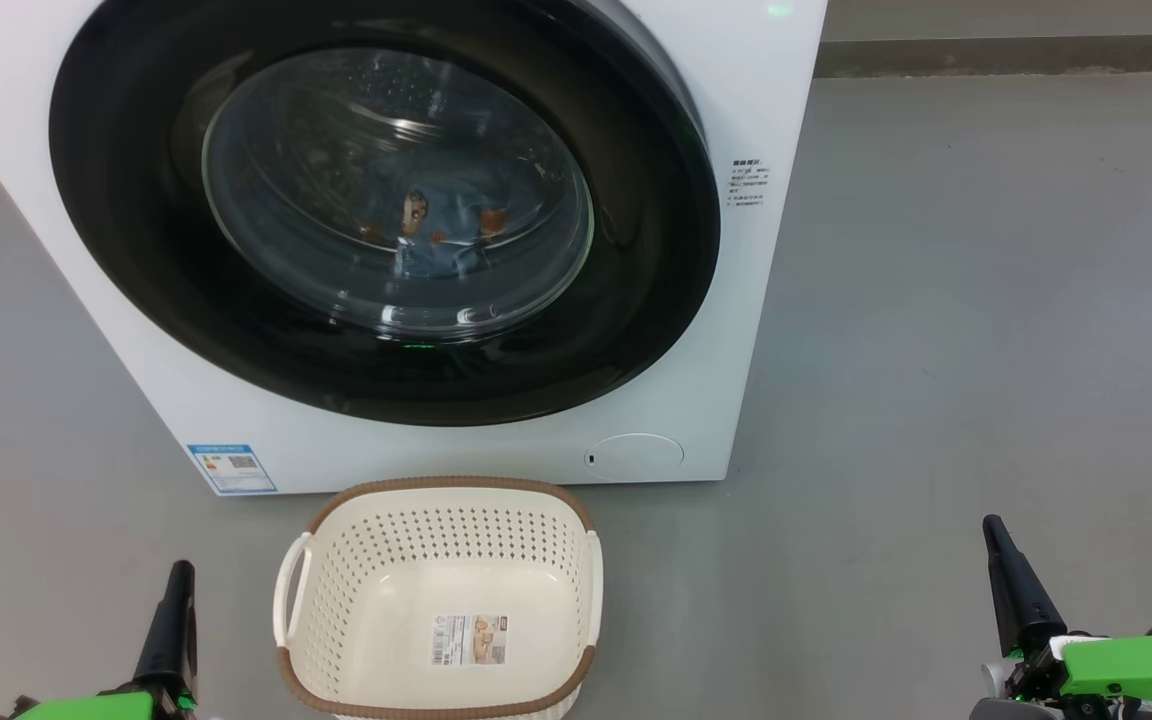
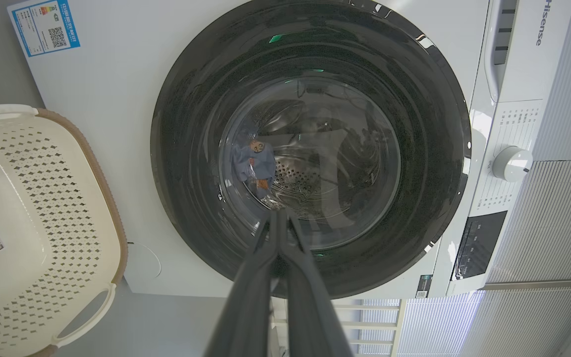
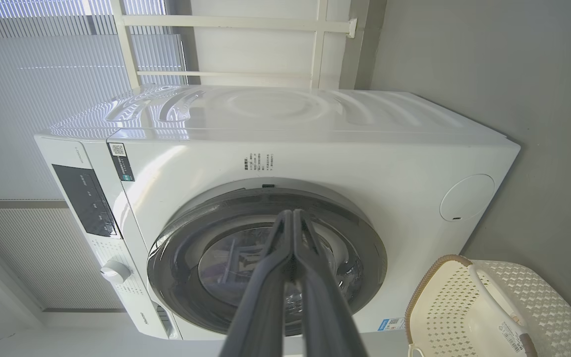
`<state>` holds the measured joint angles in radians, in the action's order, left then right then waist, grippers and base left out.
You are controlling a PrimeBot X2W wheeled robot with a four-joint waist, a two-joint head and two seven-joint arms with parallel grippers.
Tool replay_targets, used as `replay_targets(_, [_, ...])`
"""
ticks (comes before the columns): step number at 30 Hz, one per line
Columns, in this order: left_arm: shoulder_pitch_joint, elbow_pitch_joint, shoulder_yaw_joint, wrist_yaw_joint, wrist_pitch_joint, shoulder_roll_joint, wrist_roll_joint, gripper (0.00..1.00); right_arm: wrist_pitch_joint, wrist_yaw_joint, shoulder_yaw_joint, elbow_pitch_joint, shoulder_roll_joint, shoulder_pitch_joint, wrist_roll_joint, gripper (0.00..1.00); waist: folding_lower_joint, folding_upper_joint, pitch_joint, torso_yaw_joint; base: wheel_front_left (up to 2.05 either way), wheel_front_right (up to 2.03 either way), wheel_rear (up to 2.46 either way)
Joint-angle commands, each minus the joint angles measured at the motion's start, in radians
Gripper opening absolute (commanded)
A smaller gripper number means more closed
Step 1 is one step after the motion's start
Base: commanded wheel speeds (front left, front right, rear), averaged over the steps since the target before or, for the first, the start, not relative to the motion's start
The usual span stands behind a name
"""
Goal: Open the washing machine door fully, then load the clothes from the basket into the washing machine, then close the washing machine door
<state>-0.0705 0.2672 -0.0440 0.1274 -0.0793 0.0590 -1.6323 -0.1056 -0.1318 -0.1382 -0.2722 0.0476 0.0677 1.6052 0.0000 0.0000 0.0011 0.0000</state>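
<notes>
Sitting closed against the washer, the door is lying flush with the white front, its black rim ringing the glass bowl. Through that glass the clothes are lying inside the drum — a light-blue bundle with orange-brown figures, low in the window in the head view. The basket is standing on the grey floor just before the washer, below the door and between the blue sticker and the round flap; its bare bottom is showing a label. The left gripper is hovering at the lower left, near the basket's left handle but apart from it, clenched with its two fingers pressed together and grasping nothing. The right gripper is hanging at the lower right, well apart from basket and washer, likewise clenched — the right wrist view is showing its fingers meeting at the tips before the door. In the left wrist view the left fingers are pointing at the lower part of the glass, with the clothes showing just past their tips.
</notes>
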Motion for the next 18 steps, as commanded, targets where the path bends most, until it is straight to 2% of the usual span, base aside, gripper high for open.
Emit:
replay_targets(1, [-0.040,-0.019,-0.036,0.003,-0.007,0.017,-0.005,0.00,-0.008,0.001,0.023,0.023,0.003,0.046,0.002,0.00,0.0000,0.0000,0.000,0.000,0.00,0.00,0.00])
replay_targets(18, [-0.040,-0.019,-0.040,0.003,-0.010,0.014,-0.002,0.00,-0.008,0.001,0.023,0.023,0.003,0.046,0.002,0.00,0.0000,0.0000,0.000,0.000,0.00,0.00,0.00])
